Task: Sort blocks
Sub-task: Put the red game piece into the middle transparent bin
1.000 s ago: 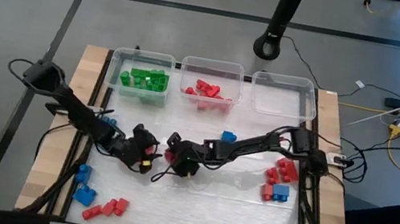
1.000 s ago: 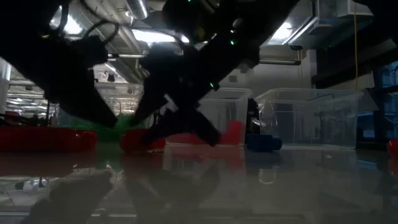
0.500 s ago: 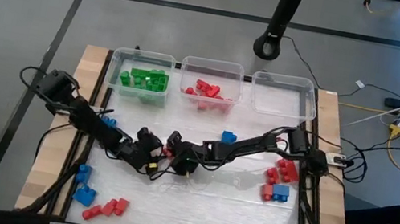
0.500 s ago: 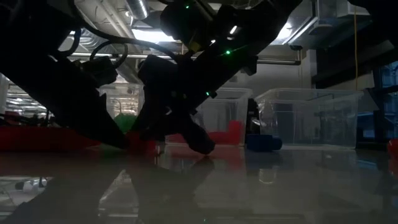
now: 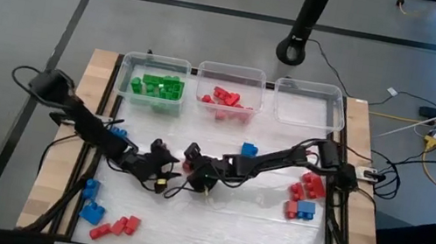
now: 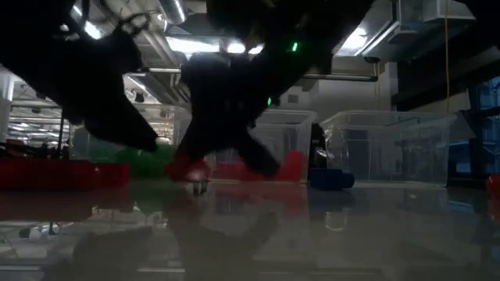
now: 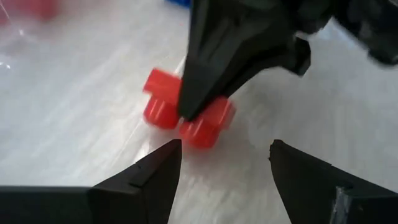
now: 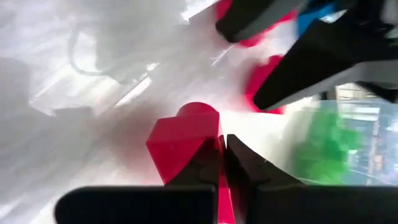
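Note:
A small red block [image 7: 198, 116] is held by my right gripper above the white table top near its middle, between my two grippers; it also shows in the right wrist view [image 8: 180, 142]. My left gripper [image 7: 225, 149] is open and empty, with its fingers just short of the block on the block's left side [image 5: 168, 165]. My right gripper [image 5: 190, 167] comes from the table's right. Its fingers are shut together [image 8: 222, 146], with their tips on the block. Other blocks lie loose on the table or in the bins. My right gripper has its shut fingertips [image 7: 189, 106] on the red block's top, near its middle [image 7: 186, 118], slanting down from the table's right. The block is held off the table between the tips.
Three clear bins stand at the far edge: one with green blocks [image 5: 153, 85], one with red blocks [image 5: 226, 99], and one clear one [image 5: 310, 105]. Loose blocks: blue [image 5: 249, 149], red and blue at the right [image 5: 304, 199], blue and red at the near left [image 5: 104, 218].
My left gripper has crept a little toward the table's right, closer to the red block and my right gripper. Both arms have shifted slightly above the block. The block is now off the table, in my right gripper.

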Controlling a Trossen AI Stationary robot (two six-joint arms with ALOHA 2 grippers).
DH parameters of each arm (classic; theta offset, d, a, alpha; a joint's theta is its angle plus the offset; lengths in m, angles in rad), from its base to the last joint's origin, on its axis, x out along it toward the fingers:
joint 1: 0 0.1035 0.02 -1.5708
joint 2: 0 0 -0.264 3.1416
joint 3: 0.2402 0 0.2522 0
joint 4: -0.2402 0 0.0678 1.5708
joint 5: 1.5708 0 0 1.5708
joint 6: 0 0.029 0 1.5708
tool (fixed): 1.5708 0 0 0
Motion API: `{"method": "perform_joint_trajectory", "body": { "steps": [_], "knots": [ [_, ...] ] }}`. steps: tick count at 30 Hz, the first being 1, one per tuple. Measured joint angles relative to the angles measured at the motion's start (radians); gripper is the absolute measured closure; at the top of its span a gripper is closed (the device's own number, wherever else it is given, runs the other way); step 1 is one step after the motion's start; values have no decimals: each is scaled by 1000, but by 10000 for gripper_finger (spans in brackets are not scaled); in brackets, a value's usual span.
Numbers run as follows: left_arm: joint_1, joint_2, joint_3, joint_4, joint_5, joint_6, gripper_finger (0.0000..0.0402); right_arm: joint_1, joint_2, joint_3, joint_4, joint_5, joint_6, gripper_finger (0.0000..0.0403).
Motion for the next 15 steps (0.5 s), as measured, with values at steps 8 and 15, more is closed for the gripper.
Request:
{"method": "perform_joint_trajectory", "body": {
  "steps": [8, 15],
  "knots": [
    [-8, -239, 0, -163, -26, 74, 171, -19, -229, 2, -172, 112, -31, 388],
    [0, -337, 0, -174, -92, 201, 171, -161, -431, 4, -240, 173, -71, 387]
  ]
}}
